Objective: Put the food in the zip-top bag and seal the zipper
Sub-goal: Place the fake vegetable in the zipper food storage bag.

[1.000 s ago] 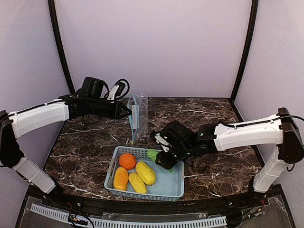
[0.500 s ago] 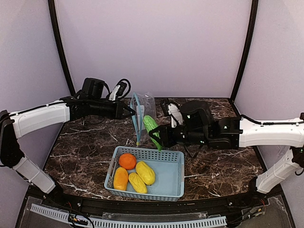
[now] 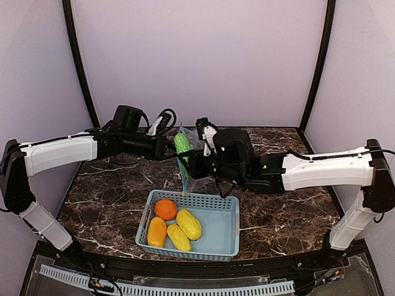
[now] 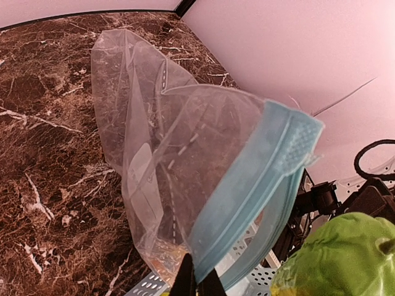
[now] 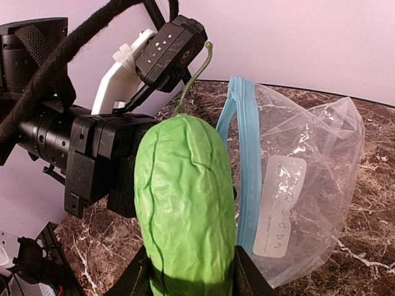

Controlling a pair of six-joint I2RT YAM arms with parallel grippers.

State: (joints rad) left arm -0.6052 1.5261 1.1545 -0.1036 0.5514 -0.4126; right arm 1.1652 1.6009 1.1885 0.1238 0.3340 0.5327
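Observation:
My left gripper [image 3: 168, 148] [image 4: 196, 285] is shut on the blue zipper strip [image 4: 259, 185] of the clear zip-top bag [image 4: 160, 148] and holds it up above the table. My right gripper [image 3: 188, 163] [image 5: 188, 277] is shut on the green pod [image 5: 185, 203] [image 3: 182, 144], held upright right beside the bag's mouth [image 5: 244, 160]. The pod's tip also shows in the left wrist view [image 4: 339, 259]. One orange [image 3: 165, 208] and three yellow fruits [image 3: 188, 224] lie in the basket.
A light blue perforated basket [image 3: 222, 237] stands on the dark marble table [image 3: 111, 191] near the front edge, just below the bag. Purple walls enclose the table on the back and sides.
My right gripper lifted the green pod out of the basket and carried it up and left to the bag's mouth. My left gripper shifted slightly right with the bag.

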